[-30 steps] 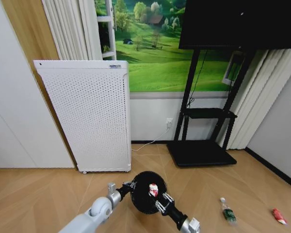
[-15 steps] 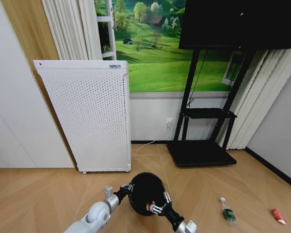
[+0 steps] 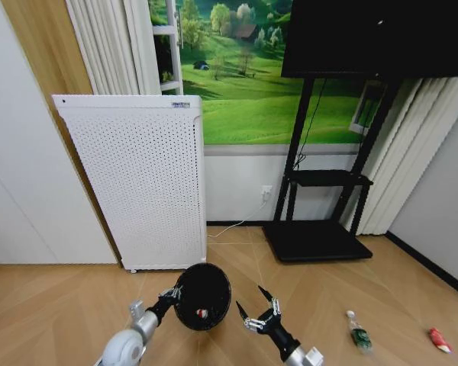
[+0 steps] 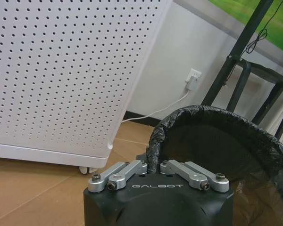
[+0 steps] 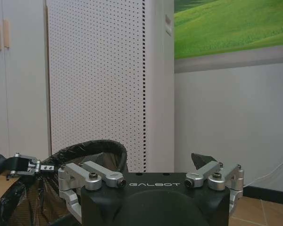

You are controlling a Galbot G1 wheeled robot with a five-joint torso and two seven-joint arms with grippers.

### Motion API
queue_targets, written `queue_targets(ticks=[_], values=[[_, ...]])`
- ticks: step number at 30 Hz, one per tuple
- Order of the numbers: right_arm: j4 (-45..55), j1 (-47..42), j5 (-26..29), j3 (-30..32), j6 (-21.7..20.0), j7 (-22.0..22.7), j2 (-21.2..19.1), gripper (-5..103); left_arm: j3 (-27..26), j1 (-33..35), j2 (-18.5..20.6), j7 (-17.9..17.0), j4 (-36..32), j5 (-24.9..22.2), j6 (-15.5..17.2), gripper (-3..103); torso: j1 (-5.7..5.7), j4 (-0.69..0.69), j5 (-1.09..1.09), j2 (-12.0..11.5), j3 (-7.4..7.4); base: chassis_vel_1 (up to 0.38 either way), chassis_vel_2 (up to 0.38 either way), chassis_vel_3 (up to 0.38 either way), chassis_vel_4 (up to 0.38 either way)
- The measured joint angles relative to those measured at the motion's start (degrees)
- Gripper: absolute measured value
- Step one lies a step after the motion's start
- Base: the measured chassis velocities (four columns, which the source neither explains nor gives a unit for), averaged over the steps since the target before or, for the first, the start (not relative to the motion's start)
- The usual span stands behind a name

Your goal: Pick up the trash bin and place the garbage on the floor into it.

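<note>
The black trash bin (image 3: 202,290) hangs tipped above the floor, its mouth facing me. My left gripper (image 3: 170,295) is shut on its rim, and the left wrist view shows the fingers (image 4: 132,169) pinching the bag-lined rim of the trash bin (image 4: 217,136). A red-and-white scrap (image 3: 203,313) lies inside the bin. My right gripper (image 3: 252,303) stands open and empty just right of the bin. On the floor at the right lie the green-labelled bottle (image 3: 358,332) and the red wrapper (image 3: 440,340). The right wrist view has the bin (image 5: 87,149) and the left gripper (image 5: 26,164) beside my right gripper (image 5: 148,165).
A white perforated panel unit (image 3: 137,179) stands on casters against the wall behind the bin. A black TV stand (image 3: 317,240) with a flat base sits at the back right. A cable (image 3: 240,225) runs to a wall socket. Open wood floor lies around the garbage.
The right gripper has let go of the bin's rim and has opened and drawn out to the right. The left gripper has carried the bin leftward.
</note>
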Motion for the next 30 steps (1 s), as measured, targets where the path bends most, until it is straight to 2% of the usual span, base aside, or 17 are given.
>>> queue_targets(ticks=[6,11,30], values=[[-0.7,0.2,-0.8,0.1,-0.2,0.5,0.5,100,-3.5,2.8,-1.8,-1.2,-1.6,-0.7,-0.5,6,0.00,0.03,0.01,0.0,0.00,-0.092,-0.092,0.073,0.092],[-0.9,0.2,-0.9,0.1,-0.2,1.6,0.4,100,-4.7,3.0,-2.8,-3.9,-0.5,-1.4,-1.5,6,0.01,0.00,0.01,0.0,0.02,-0.173,-0.174,0.178,0.179],[-2.0,0.8,-0.4,-0.2,-0.2,2.0,0.1,100,-7.6,5.4,-4.7,-4.4,-2.7,-0.6,-1.6,6,0.00,0.02,0.04,0.0,0.01,-0.058,-0.061,0.057,0.051]])
